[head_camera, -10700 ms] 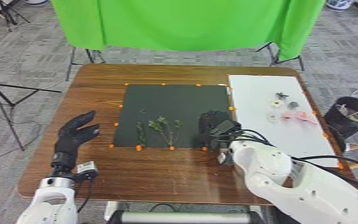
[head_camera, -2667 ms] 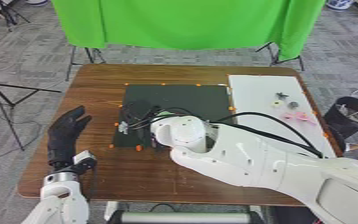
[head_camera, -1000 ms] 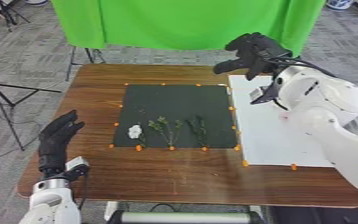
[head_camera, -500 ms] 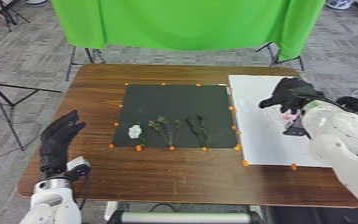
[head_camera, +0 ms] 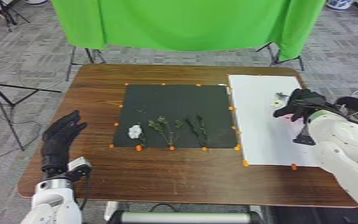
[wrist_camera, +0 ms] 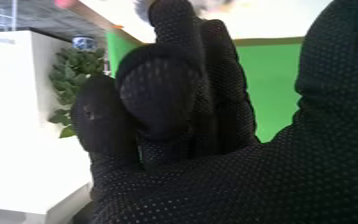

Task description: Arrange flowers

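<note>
My right hand (head_camera: 304,103) is over the right part of the white board (head_camera: 262,135), partly hiding the pink flower (head_camera: 290,118). In the right wrist view, the glove (wrist_camera: 220,180) has its thumb spread wide and some fingers bent, with nothing visible between them. A pale flower (head_camera: 277,103) and a small dark flower (head_camera: 282,95) lie beside the hand. On the dark mat (head_camera: 171,97), a white flower (head_camera: 135,131) tops the left stem; leafy green sprigs (head_camera: 165,131) and darker stems (head_camera: 198,131) lie to its right. My left hand (head_camera: 62,131) is held open left of the mat.
The brown table (head_camera: 171,175) has orange markers around the mat and board. A black bin (head_camera: 357,107) stands beyond the table's right edge, close to my right forearm. A green cloth (head_camera: 189,25) hangs behind the table.
Since the earliest view, the white flower has come onto the left stem. My right hand has left the mat, passed over the board's far edge and come near the pink flower.
</note>
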Controlling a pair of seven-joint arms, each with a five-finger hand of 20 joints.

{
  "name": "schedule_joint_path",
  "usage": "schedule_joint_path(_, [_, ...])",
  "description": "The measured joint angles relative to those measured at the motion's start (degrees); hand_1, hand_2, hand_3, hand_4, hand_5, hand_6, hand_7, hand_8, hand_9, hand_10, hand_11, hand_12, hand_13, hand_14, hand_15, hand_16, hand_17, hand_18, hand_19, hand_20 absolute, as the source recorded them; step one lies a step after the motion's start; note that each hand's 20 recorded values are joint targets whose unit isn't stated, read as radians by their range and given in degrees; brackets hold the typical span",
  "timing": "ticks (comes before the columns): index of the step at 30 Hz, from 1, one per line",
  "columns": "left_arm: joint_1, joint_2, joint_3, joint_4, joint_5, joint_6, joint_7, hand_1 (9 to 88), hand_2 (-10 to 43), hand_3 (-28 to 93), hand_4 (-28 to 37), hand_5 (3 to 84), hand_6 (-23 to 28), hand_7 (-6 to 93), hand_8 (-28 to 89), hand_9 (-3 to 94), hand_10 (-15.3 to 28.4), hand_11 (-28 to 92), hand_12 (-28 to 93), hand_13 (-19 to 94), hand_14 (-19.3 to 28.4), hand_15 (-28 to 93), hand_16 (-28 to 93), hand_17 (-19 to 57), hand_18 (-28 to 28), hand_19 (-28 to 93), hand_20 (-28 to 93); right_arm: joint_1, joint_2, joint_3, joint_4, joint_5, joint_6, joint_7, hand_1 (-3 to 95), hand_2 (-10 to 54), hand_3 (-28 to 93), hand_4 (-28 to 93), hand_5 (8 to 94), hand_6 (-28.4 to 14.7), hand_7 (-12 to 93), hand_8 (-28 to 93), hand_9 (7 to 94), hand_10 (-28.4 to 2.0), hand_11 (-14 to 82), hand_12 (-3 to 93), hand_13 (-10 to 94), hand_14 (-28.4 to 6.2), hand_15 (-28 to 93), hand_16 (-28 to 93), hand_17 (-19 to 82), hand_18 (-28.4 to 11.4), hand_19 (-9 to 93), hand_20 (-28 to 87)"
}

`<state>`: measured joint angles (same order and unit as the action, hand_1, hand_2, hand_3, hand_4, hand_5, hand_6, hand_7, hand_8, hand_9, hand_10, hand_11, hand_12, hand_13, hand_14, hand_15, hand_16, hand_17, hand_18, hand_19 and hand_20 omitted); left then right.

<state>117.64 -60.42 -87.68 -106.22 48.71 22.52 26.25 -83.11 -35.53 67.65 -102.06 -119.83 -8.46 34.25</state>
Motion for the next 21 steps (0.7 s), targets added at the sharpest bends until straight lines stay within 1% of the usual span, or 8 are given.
schedule_joint_path(3, [0.04, -0.13, -0.02, -0.01, 0.0, -0.04, -0.01, 32.8, -3.4, 73, -14.5, 50.3, 0.8, 20.2, -10, 40.2, 11.7, 20, 12, 39, 16.0, 30, 1, 10.2, 13.6, 20, 23, -0.45, -0.03, 0.12, 0.69, 0.0, -0.14, 0.58, 38.5, -9.5, 67, -20, 64.9, -0.2, 14, -7, 82.4, -11.5, 26.2, 22.6, 91, -3.4, 59, 28, 62, -14.4, 93, 49])
schedule_joint_path(5, [0.05, -0.21, -0.05, -0.02, 0.0, -0.07, -0.05, 32.8, -3.3, 73, -14.5, 50.3, 0.8, 20.2, -10, 40.2, 11.7, 20, 12, 39, 16.0, 30, 1, 10.2, 13.6, 20, 23, -0.8, -0.09, 0.12, 1.1, 0.01, -0.15, 0.84, 44.2, -9.5, 67, -21, 65.7, 0.3, 15, -7, 83.9, -10.9, 25.0, 24.4, 92, -2.8, 58, 29, 63, -13.8, 93, 50])
schedule_joint_path(7, [0.08, -0.26, -0.11, -0.05, 0.0, -0.07, -0.08, 32.8, -3.2, 73, -14.5, 50.2, 0.8, 20.2, -9, 40.2, 11.6, 20, 12, 39, 16.0, 30, 1, 10.1, 13.7, 20, 23, -1.16, -0.19, 0.08, 1.4, 0.04, -0.13, 0.97, 49.8, -9.5, 65, -22, 67.6, 0.4, 17, 2, 86.7, -9.8, 19.4, 31.5, 92, -2.2, 58, 29, 63, -13.4, 93, 50])
schedule_joint_path(9, [0.12, -0.32, -0.19, -0.06, -0.01, -0.08, -0.12, 32.8, -3.2, 73, -14.5, 50.2, 0.9, 20.2, -9, 40.2, 11.6, 20, 12, 39, 16.0, 30, 1, 10.1, 13.6, 20, 23, -1.51, -0.36, 0.07, 1.69, 0.1, -0.13, 0.79, 57.3, -9.5, 59, -21, 72.6, -0.3, 19, 11, 89.9, -8.7, 14.3, 36.6, 93, -1.6, 58, 29, 64, -12.8, 93, 50])
schedule_joint_path(11, [0.2, -0.38, -0.29, -0.09, -0.01, -0.16, -0.14, 32.8, -3.1, 73, -14.6, 50.3, 0.9, 20.1, -10, 40.2, 11.7, 20, 12, 39, 16.0, 30, 1, 10.1, 13.7, 20, 23, -1.84, -0.54, 0.04, 1.94, 0.15, -0.12, 0.3, 59.6, -9.5, 60, -21, 76.0, -0.4, 22, 14, 91.3, -8.3, 13.3, 37.7, 93, -1.3, 58, 29, 65, -12.6, 93, 51])
schedule_joint_path(13, [0.34, -0.45, -0.43, -0.14, -0.03, -0.24, -0.14, 32.7, -2.9, 73, -14.5, 50.2, 0.9, 20.1, -9, 40.1, 11.7, 20, 12, 39, 16.0, 30, 1, 10.1, 13.7, 20, 23, -2.06, -0.61, -0.22, 2.11, 0.12, 0.51, -0.32, 60.9, -9.5, 61, -21, 77.0, -0.5, 23, 14, 92.3, -8.0, 14.1, 37.9, 94, -1.1, 59, 29, 65, -12.5, 93, 51])
schedule_joint_path(19, [0.51, -0.49, -0.45, -0.19, -0.06, -0.24, -0.17, 32.6, -2.6, 73, -14.5, 50.2, 1.0, 20.0, -10, 40.1, 11.7, 20, 12, 39, 16.0, 30, 1, 9.9, 13.8, 20, 23, -3.13, -0.62, -0.47, 1.42, 0.26, 9.29, -1.94, 61.6, -9.5, 61, -21, 78.4, -1.3, 24, 13, 92.9, -7.7, 13.2, 38.6, 94, -0.6, 60, 29, 66, -12.2, 93, 53])
schedule_joint_path(21, [0.51, -0.49, -0.45, -0.2, -0.12, -0.23, -0.17, 32.5, -2.5, 73, -14.6, 50.1, 1.0, 20.0, -9, 40.1, 11.7, 20, 12, 39, 16.0, 30, 1, 9.8, 13.8, 20, 23, -3.56, -0.66, 0.36, 0.09, 0.85, 10.58, -2.44, 61.9, -9.5, 61, -20, 78.5, -1.5, 24, 13, 93.0, -7.8, 13.0, 38.8, 94, -0.5, 60, 28, 67, -12.1, 93, 53])
